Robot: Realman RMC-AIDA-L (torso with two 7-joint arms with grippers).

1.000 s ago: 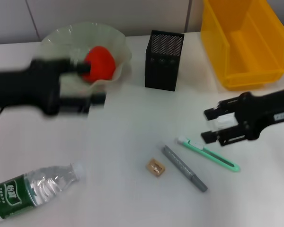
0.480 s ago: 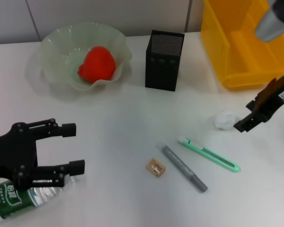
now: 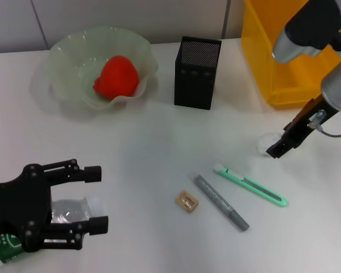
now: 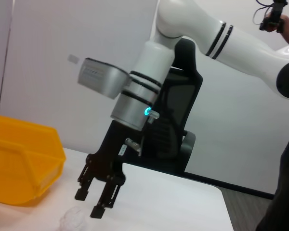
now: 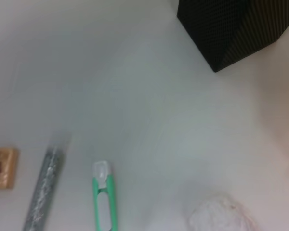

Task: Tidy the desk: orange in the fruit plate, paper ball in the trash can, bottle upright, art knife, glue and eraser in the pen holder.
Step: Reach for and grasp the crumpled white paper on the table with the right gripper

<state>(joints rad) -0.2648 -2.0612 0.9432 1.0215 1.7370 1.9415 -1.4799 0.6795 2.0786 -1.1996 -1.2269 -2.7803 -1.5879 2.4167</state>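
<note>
Bottle [image 3: 45,223]: lying on its side at the near left edge of the white desk [image 3: 153,148], mostly hidden under the left gripper; clear thin plastic with a green label, likely light and a bit springy, smooth enough to slip and roll; best taken across the body, not the tapering neck
Left gripper [image 3: 96,199]: well above the bottle, fingers spread wide, holding nothing
Eraser [image 3: 187,200]: small tan block, near centre, just left of the glue; stiff, grippy, easy to pinch across its short sides
Glue [image 3: 221,202]: grey stick lying diagonally near centre; rigid and round, apt to roll, so grip mid-length
Art knife [image 3: 251,185]: green, flat and slim, just right of the glue; hard and low to the desk, so pinch across its width at the middle
Paper ball [image 5: 222,215]: white crumpled wad at mid right, soft, very light, will crush and hold easily from any side
Right gripper [image 3: 274,151]: pointing down right over the paper ball, fingers parted in the left wrist view, nothing held
Pen holder [image 3: 197,72]: black mesh box, far centre, upright
Orange [image 3: 117,76]: already in the fruit plate [image 3: 65,57], far left
Trash can [image 3: 298,54]: yellow bin, far right
</note>
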